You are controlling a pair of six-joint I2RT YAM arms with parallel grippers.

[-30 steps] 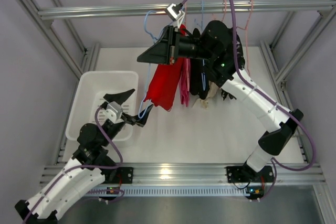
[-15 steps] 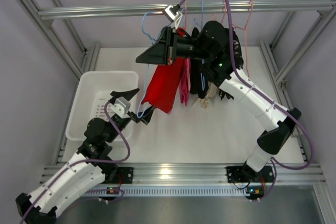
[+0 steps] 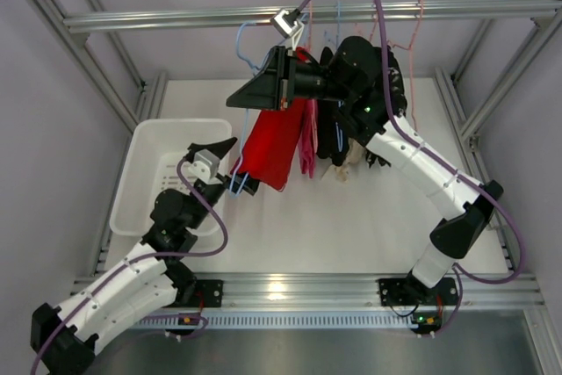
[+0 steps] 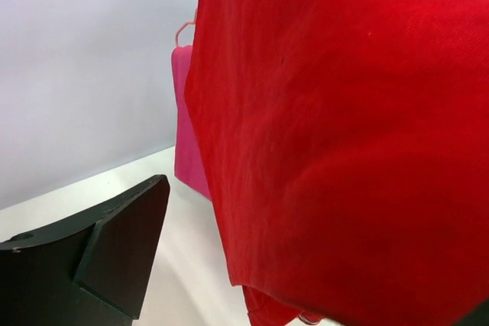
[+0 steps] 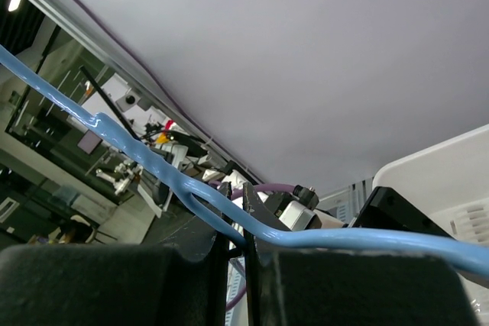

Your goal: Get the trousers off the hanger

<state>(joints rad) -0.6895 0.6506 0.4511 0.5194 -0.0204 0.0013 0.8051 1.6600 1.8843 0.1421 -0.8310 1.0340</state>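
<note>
Over the last 1 second the left gripper [image 3: 234, 169] has swung up and away from the white bin [image 3: 145, 151] and now sits at the lower hem of the trousers [image 3: 274, 140]. In the left wrist view the red cloth [image 4: 344, 135] fills most of the frame, with 1 black finger [image 4: 114, 257] spread off to the side. The claw is released, with the hem just entering the gap and nothing pinched yet. The right gripper [image 3: 252, 91] has barely moved. It stays clenched on the light-blue hanger [image 5: 153, 166], holding it up near the rail [image 3: 176, 18]. The trousers still hang draped over that hanger, just beside the pink garment [image 3: 309, 151]. The reach looks finished, so the next call is probably to close on the hem and pull down and away. A shallow bite would likely slip off the cloth.
</note>
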